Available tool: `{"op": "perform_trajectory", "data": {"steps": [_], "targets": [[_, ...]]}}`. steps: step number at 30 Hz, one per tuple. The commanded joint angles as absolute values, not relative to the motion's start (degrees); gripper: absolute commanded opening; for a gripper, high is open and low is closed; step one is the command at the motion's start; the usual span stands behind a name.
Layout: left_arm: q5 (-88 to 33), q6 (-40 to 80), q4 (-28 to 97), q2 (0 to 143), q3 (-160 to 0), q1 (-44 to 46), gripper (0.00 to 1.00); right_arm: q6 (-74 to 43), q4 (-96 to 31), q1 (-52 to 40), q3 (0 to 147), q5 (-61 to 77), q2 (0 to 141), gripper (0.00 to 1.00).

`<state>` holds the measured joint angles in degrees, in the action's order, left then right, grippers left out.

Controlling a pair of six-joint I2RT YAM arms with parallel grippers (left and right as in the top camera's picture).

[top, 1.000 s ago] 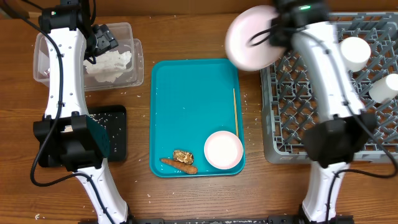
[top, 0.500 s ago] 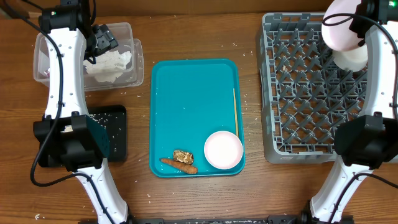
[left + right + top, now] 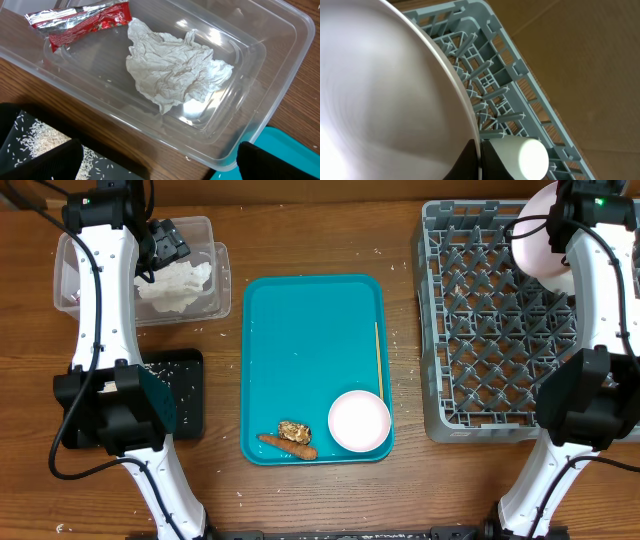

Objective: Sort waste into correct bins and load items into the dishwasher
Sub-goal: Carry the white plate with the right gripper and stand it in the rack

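Your right claw [image 3: 476,161] is pinched tight on the rim of the large plate [image 3: 537,238], holding it tilted above the far right corner of the grey dish rack [image 3: 480,360], just beside a white cup [image 3: 521,156] among the pegs. Your left claw [image 3: 166,242] hangs spread wide over the clear tub [image 3: 280,60], where the crumpled napkin [image 3: 175,70] and red wrapper [image 3: 85,22] lie close together.

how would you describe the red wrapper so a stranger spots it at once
Find the clear plastic tub at the far left. Inside, the red wrapper is the flat, shiny red-and-silver strip, not the crumpled white napkin beside it.
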<state>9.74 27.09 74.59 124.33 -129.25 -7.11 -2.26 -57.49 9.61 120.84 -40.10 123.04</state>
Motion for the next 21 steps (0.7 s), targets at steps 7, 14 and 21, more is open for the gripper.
{"op": "perform_trajectory", "data": {"steps": [7,14,21], "targets": [[10.70,27.88,74.54,125.14,-129.05,-6.63,1.00,-1.26,-58.02,6.94,120.18,-41.93,122.80,0.04],[10.70,27.88,74.54,125.14,-129.05,-6.72,1.00,-1.48,-60.77,2.96,121.67,-41.98,122.63,0.40],[10.70,27.88,74.54,125.14,-129.05,-6.72,1.00,-8.05,-68.75,0.40,126.26,-35.44,119.85,0.67]]}}
